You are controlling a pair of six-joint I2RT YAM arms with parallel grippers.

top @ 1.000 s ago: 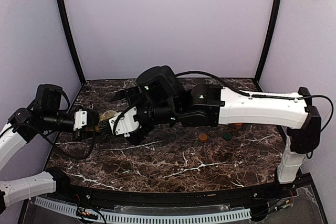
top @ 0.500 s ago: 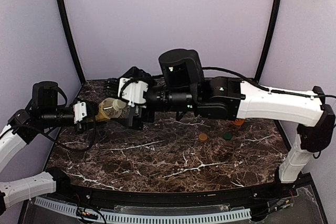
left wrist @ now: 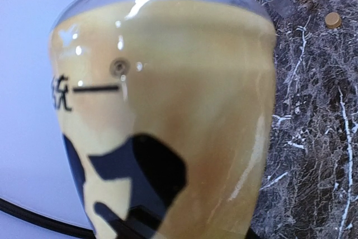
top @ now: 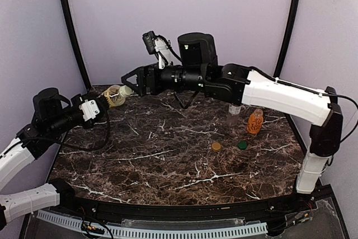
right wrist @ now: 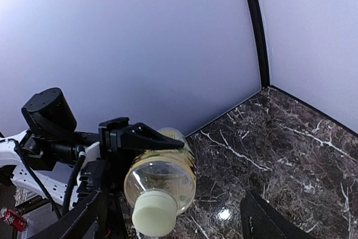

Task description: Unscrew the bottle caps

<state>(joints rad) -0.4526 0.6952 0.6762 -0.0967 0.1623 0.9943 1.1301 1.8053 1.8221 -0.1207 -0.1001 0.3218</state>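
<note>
Top external: left gripper (top: 105, 102) clamps yellow bottle (top: 116, 94), held up sideways. Right gripper (top: 128, 82) sits at its white cap (right wrist: 154, 214), jaws wide either side, not touching. Clear bottle (top: 235, 113) and orange bottle (top: 255, 120) stand well right of it, with gold cap (top: 216, 146) and green cap (top: 242, 145) loose nearby. Those two look done; white cap left.

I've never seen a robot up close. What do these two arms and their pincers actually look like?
Both the left arm and the right arm have smooth white shells between bulky black cylindrical joints. Thin black cables loop loosely alongside them. The left end effector and the right end effector are mostly black, each with two tapering fingers and a white part behind.
</note>
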